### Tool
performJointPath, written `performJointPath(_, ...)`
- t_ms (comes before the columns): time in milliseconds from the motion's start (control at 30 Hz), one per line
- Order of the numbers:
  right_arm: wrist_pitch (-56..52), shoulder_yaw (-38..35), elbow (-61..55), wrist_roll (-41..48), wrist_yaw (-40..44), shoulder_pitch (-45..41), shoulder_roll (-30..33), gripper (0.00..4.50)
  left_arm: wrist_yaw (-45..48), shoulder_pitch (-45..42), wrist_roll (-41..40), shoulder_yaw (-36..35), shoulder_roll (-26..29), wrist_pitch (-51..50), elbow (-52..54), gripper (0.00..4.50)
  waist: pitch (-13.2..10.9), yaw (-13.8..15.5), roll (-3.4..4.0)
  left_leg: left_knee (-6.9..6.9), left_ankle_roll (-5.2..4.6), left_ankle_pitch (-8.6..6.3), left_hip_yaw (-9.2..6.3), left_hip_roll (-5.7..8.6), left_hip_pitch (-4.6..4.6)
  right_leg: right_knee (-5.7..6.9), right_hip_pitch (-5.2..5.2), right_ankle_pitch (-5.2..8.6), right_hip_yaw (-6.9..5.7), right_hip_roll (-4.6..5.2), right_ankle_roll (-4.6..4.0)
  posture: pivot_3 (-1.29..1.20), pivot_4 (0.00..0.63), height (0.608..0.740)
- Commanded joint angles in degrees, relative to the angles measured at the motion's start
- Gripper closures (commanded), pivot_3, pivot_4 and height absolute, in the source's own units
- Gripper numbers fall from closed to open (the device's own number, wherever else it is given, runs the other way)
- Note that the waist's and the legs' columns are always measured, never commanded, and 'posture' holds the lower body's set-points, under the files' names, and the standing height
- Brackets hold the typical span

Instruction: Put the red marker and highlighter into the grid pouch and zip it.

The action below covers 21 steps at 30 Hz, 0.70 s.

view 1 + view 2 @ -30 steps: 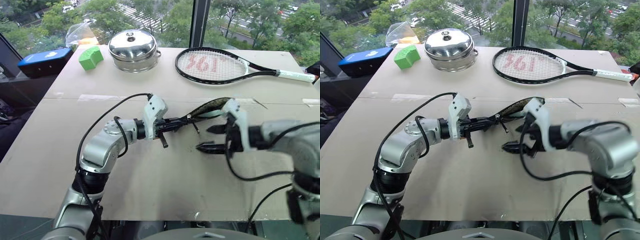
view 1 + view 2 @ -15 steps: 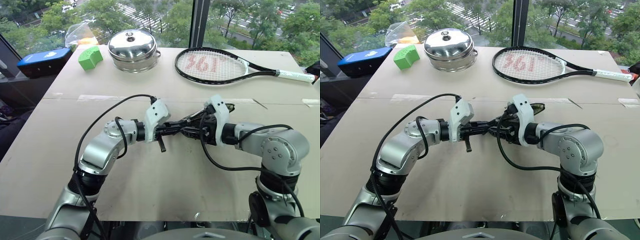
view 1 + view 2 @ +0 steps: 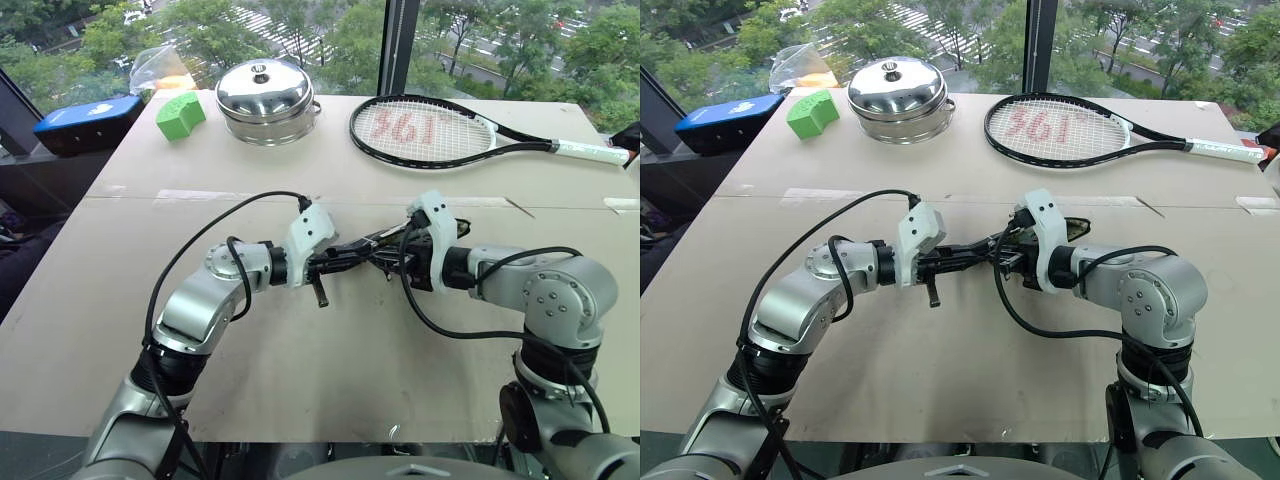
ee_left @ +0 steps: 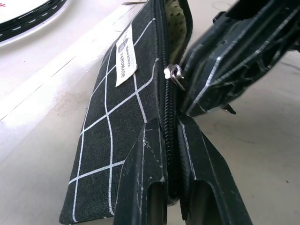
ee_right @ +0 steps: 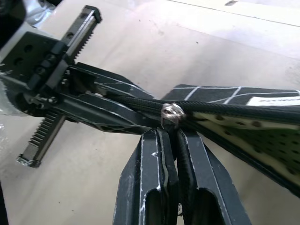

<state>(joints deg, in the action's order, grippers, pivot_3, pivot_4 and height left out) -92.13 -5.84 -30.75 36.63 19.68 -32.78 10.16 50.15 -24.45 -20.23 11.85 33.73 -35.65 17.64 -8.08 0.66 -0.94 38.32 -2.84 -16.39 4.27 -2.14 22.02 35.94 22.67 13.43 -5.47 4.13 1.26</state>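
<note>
Grid pouch [image 4: 117, 122] contents hidden; both tools clamp zipper edge

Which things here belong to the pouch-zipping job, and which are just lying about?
Job: grid pouch, clamped at one end by the left tool; zipper pull, pinched by the right tool.
Lying about: tennis racket, steel pot, green block, blue case.
</note>
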Motion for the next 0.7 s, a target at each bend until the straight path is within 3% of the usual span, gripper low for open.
performJointPath(33,-0.4,-2.8,-0.5,0.7,-0.2,-1.4,2.3,4.46,0.9,0.1,0.6,-0.4,1.1,2.2,2.3,4.5,0.0,0.0,0.0,0.0,0.0,0.0,0.0,0.0,0.0,0.0,0.0,0.0,0.0,0.0,0.0,0.0,0.15,0.74)
performJointPath(167,-0.4,-4.6,0.1,0.1,-0.3,-2.1,6.3,4.46,0.6,0.5,1.4,-0.9,1.5,3.4,2.4,4.5,0.0,0.0,0.0,0.0,-0.01,0.0,0.0,0.0,0.01,-0.02,0.0,0.0,-0.01,0.0,0.0,0.0,0.15,0.74)
performJointPath(500,6.4,-8.2,9.6,-5.5,1.6,-0.1,29.2,4.46,-2.1,1.4,8.5,0.4,2.8,10.7,-0.8,4.5,0.0,0.1,0.02,-0.01,-0.23,-0.13,0.04,0.01,0.01,-0.07,0.0,0.01,0.03,0.02,-0.01,0.0,0.15,0.74)
performJointPath(633,13.7,-7.9,9.4,-4.2,4.3,3.0,28.9,4.46,-5.6,0.6,14.7,2.8,1.8,18.3,-5.7,4.5,0.0,0.1,0.01,-0.03,-0.26,-0.15,0.04,-0.02,0.0,-0.07,0.0,0.01,0.05,0.0,-0.01,0.0,0.15,0.74)
performJointPath(700,20.2,-6.2,7.5,-3.1,7.7,6.3,28.2,4.46,-5.0,-0.9,18.2,4.9,1.6,28.3,-11.4,4.5,0.0,0.2,0.01,-0.04,-0.27,-0.15,0.04,-0.03,0.01,-0.07,0.0,0.0,0.05,0.0,0.0,0.0,0.15,0.74)
